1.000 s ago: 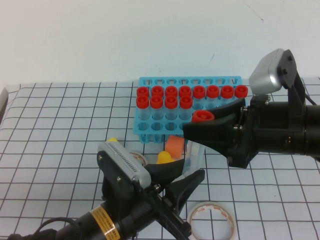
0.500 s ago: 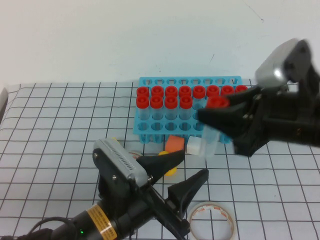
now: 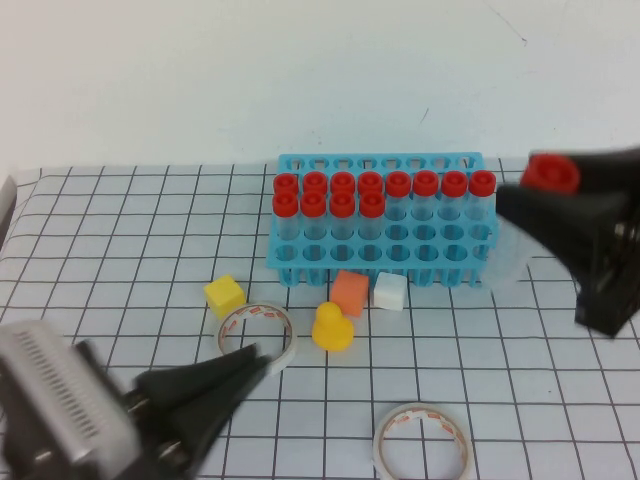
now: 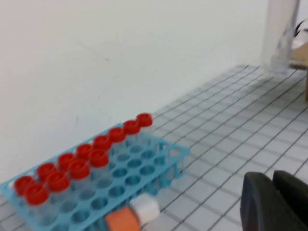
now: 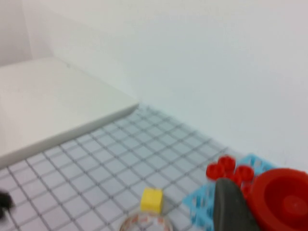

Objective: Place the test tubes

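Fingers of the right gripper are clamped on a clear plastic test tube with a red cap, held roughly upright in the air just off the right end of the blue plastic tube rack. So I'd call this the carry step, tube in hand but not slotted yet. The rack already has twelve red-capped tubes, a full back row plus four in the next row. My guess is the next move needs the tube brought over the free hole beside that fourth one, squared up vertical, then lowered straight in. The tight bit looks like the neighbouring caps, which an angled tube could clip. An orange cube, a white cube, a yellow cube and a yellow duck-shaped toy sit in front of the rack, off that path, along with two rolls of clear tape. The left gripper is down at the near-left corner, fingers together and empty, well apart from the rack.
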Controlling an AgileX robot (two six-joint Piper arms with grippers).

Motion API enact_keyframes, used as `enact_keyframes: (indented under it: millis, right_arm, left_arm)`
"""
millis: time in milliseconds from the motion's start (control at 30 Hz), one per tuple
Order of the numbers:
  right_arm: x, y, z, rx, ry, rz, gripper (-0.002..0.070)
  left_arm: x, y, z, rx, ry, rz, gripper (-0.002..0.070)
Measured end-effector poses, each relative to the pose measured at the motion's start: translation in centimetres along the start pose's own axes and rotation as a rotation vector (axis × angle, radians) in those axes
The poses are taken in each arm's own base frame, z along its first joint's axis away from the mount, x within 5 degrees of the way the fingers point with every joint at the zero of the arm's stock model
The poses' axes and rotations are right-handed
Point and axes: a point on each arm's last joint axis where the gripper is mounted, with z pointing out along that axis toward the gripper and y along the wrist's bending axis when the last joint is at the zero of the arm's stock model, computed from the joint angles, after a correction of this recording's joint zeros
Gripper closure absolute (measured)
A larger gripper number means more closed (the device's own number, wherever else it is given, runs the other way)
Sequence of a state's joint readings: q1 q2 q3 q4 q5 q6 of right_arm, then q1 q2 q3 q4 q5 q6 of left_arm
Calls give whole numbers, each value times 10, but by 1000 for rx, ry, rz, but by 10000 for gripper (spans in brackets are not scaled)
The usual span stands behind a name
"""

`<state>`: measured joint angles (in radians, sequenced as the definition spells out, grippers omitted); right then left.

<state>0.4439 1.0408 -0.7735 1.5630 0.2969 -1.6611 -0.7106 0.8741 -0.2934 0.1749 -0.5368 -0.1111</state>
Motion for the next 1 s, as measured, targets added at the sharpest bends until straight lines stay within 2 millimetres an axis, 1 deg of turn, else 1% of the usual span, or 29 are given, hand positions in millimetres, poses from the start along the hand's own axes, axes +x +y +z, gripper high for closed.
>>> enact_keyframes:
  millis: [133, 200, 300, 500, 600, 700, 1000]
  right_arm:
    - [23, 2, -1, 4, 60, 34, 403]
    - [32, 2, -1, 8, 81, 50, 403]
    - [35, 2, -1, 8, 89, 65, 403]
    - [35, 3, -1, 4, 86, 71, 403]
    - [35, 3, -1, -3, 85, 73, 403]
    - [35, 3, -1, -6, 85, 73, 403]
    - [35, 3, -1, -7, 85, 75, 403]
  left_arm:
    - [-9, 2, -33, -41, 51, 18, 671]
    - [-10, 2, -49, -62, 81, 21, 673]
    - [-11, 3, -71, -87, 97, 18, 675]
    - [-7, 3, -106, -122, 94, 14, 675]
    - [-4, 3, -117, -134, 96, 9, 675]
    - [-2, 3, -123, -138, 91, 7, 675]
    - [-1, 3, -124, -139, 101, 10, 676]
